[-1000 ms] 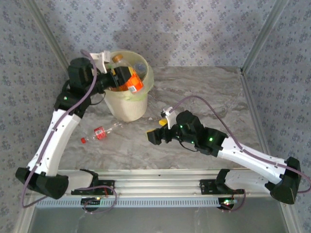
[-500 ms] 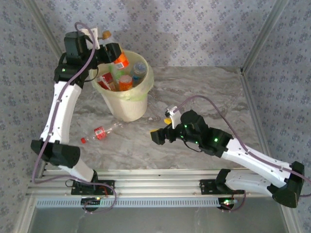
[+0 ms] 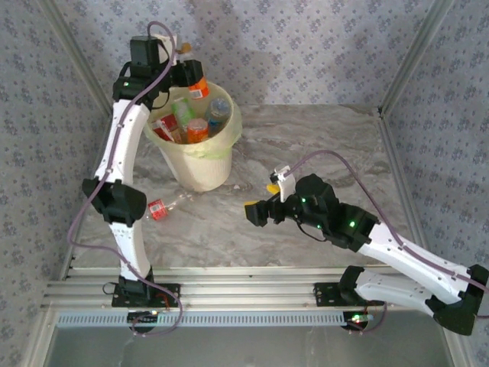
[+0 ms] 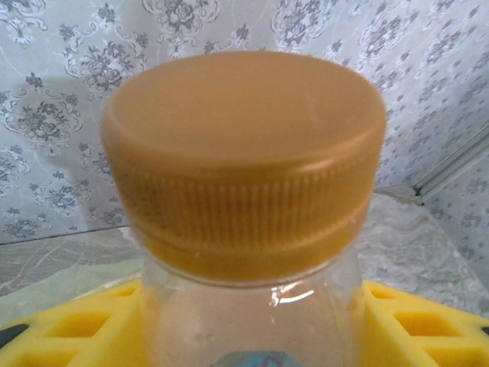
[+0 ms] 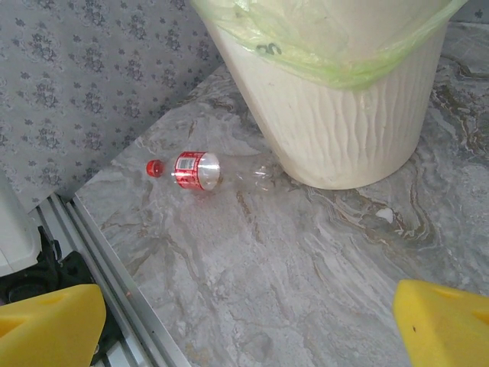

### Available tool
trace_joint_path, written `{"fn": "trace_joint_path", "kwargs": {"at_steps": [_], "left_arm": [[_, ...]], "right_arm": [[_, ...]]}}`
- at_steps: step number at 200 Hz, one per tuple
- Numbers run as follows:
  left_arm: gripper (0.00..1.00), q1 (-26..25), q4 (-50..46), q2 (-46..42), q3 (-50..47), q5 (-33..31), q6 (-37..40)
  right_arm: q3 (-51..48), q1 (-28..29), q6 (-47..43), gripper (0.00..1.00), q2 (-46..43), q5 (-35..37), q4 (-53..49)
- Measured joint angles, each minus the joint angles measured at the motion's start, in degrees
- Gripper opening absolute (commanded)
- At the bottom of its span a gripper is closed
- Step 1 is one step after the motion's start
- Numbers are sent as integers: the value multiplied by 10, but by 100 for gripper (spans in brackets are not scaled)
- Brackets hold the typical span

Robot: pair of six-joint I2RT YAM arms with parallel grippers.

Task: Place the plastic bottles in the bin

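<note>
Drop step: left hand point(image 3: 189, 75) grips orange-capped bottle point(image 3: 198, 89) above bin's point(image 3: 200, 172) far-left rim. Next: shift over the opening, release. Right hand point(image 3: 256, 212) wide open, raised, right of bin. Red-label bottle point(image 3: 157, 209) lies on surface point(image 3: 321, 138) by bin's base.

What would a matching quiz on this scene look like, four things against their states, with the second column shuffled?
Things:
1. gold-capped bottle
2. red-labelled bottle
3. bin
4. right gripper

States:
A. open, holding nothing
B. lying on the table
C. upright, with several bottles inside
D. clamped in the left gripper

Pairs: 1-D, 2-B, 3-C, 4-A
</note>
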Motion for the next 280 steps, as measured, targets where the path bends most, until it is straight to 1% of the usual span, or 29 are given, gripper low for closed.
{"fn": "trace_joint_path", "kwargs": {"at_steps": [26, 49, 73, 129, 157, 180, 214, 244, 263, 280], "left_arm": [[61, -15, -33, 31, 34, -27, 24], [62, -25, -55, 34, 35, -60, 40], [62, -28, -57, 34, 29, -86, 47], [66, -29, -70, 34, -2, -110, 39], [72, -29, -73, 33, -8, -117, 31], [81, -29, -80, 27, -10, -121, 24], [85, -29, -86, 9, -10, -122, 16], [88, -29, -87, -24, -11, -116, 11], [91, -29, -83, -65, -32, -112, 11], [95, -29, -75, -118, -77, -107, 9]], "right_arm": [[0, 0, 0, 99, 0, 0, -4], [0, 0, 2, 98, 0, 0, -4], [0, -1, 2, 98, 2, 0, -4], [0, -2, 2, 98, 14, 0, -4], [0, -2, 2, 98, 16, 0, -4], [0, -2, 2, 98, 17, 0, -4], [0, -2, 2, 98, 24, 0, -4], [0, -2, 2, 98, 29, -3, -4], [0, -2, 2, 98, 31, -5, -4], [0, -2, 2, 98, 35, -11, -2]]}}
